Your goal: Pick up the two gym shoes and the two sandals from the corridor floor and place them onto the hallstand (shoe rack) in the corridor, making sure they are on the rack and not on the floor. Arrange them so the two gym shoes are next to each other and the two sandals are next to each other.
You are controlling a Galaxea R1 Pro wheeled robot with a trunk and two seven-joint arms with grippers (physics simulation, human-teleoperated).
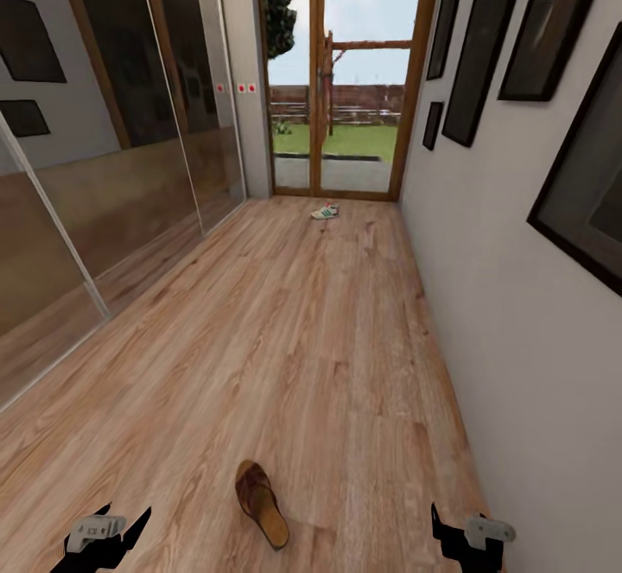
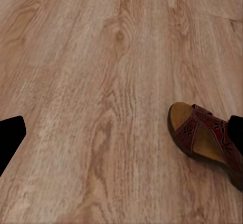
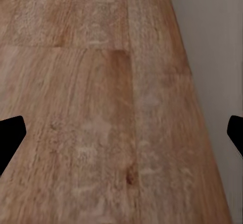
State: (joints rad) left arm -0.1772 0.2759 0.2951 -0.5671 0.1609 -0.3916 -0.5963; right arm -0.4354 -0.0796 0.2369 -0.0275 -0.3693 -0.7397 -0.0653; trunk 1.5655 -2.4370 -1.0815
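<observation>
One brown sandal (image 1: 262, 504) lies flat on the corridor floor (image 1: 294, 331), sole down, between the two arms and nearer the left gripper (image 1: 105, 537), so I judge it the first pick. In the left wrist view that sandal (image 2: 207, 140) sits just beside one fingertip, not between the jaws. One gym shoe (image 1: 325, 212) rests far off at the floor's end, by the glass door (image 1: 345, 80). Both the left gripper and the right gripper (image 1: 471, 538) hang low with jaws spread and hold nothing, ready to reach down. The right one is close to the right wall (image 1: 518, 331).
</observation>
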